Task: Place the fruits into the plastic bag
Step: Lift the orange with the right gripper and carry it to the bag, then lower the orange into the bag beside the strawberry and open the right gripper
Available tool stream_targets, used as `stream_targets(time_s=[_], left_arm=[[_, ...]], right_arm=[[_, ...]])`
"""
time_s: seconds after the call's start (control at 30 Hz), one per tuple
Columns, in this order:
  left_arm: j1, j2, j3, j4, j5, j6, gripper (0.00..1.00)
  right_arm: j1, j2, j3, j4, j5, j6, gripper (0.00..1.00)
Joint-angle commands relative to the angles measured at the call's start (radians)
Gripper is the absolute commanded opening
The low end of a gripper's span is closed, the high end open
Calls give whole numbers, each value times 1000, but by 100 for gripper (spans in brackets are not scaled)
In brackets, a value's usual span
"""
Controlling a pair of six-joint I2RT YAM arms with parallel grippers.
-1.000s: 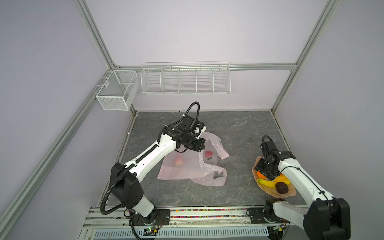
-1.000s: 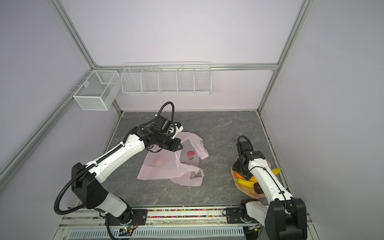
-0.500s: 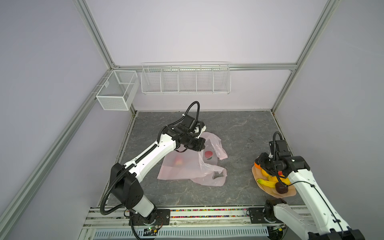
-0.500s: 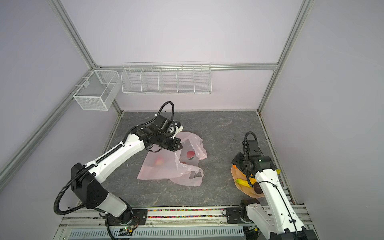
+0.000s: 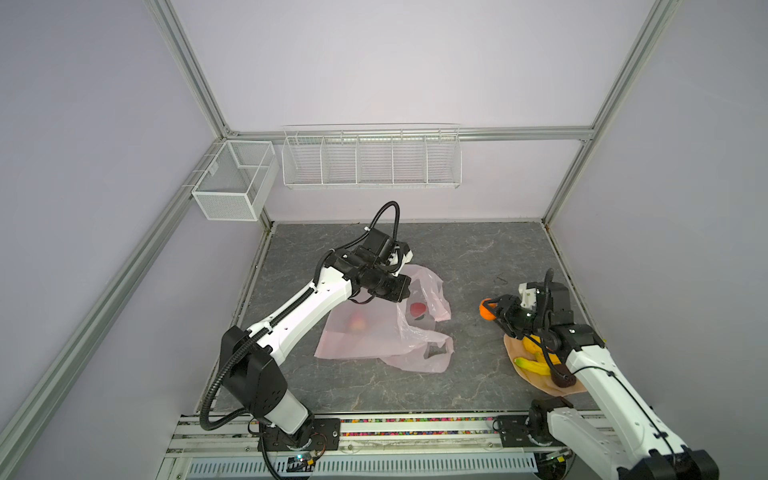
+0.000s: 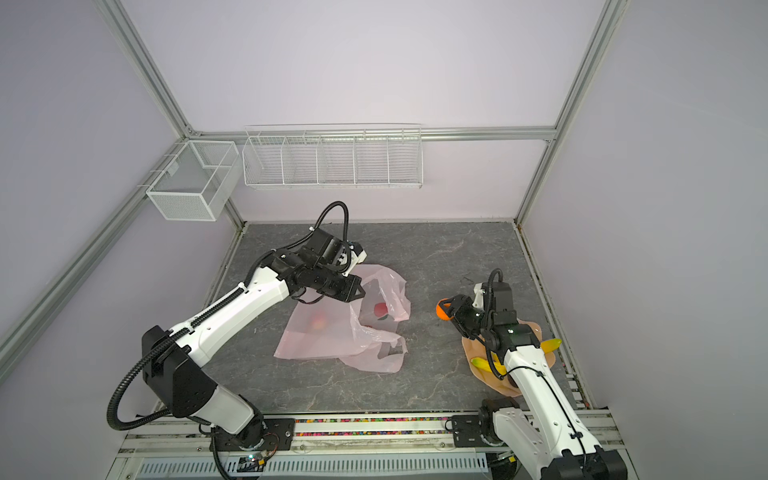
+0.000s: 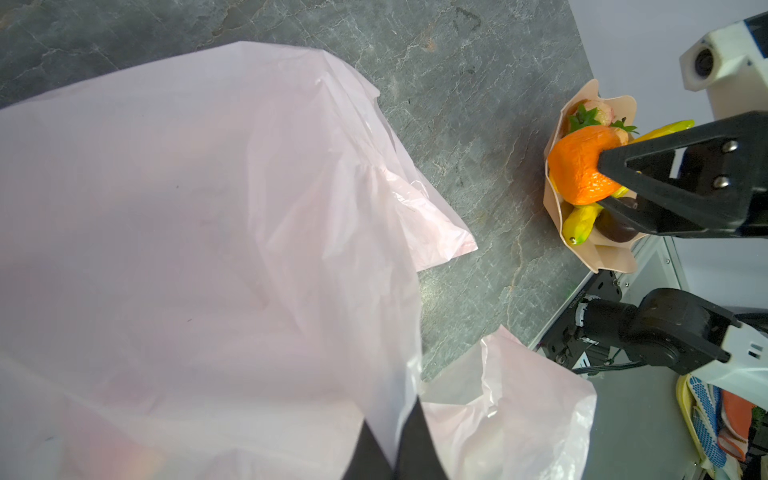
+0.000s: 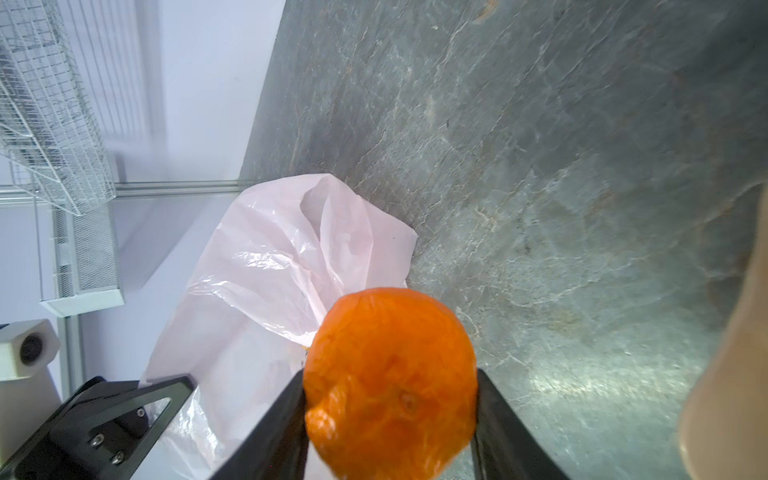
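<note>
Right hand point(image 5: 490, 311): jaws part-open, clamped on either side of the orange point(image 5: 484, 312). The orange is held above the surface point(image 5: 478, 257), right of centre in both top views, just left of the plate point(image 5: 512, 345) and apart from the bag point(image 5: 374, 340).

Left hand point(image 5: 404, 291): closed, pinching the bag's upper edge at frame centre. In the left wrist view the film passes between its fingertips point(image 7: 419, 453).

Bag lies on the surface, handle loops to the right. Through the film: a red fruit point(image 5: 417, 309) near the loops and a red-yellow fruit point(image 5: 357, 322) further left.

Plate, lower right, holds bananas point(image 5: 534, 365) and a dark fruit point(image 5: 564, 380).
</note>
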Motion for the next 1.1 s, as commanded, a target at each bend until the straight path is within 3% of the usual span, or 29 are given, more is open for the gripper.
stream_targets(time_s=[0.0, 0.5, 1.07], left_arm=[[3, 10, 26, -20, -1, 20, 0], [3, 20, 29, -7, 4, 5, 0], [3, 35, 54, 1, -3, -12, 0]], right_arm=[[33, 12, -35, 146, -48, 88, 35], [425, 309, -10, 467, 87, 212, 34], [652, 721, 197, 706, 42, 287, 31]])
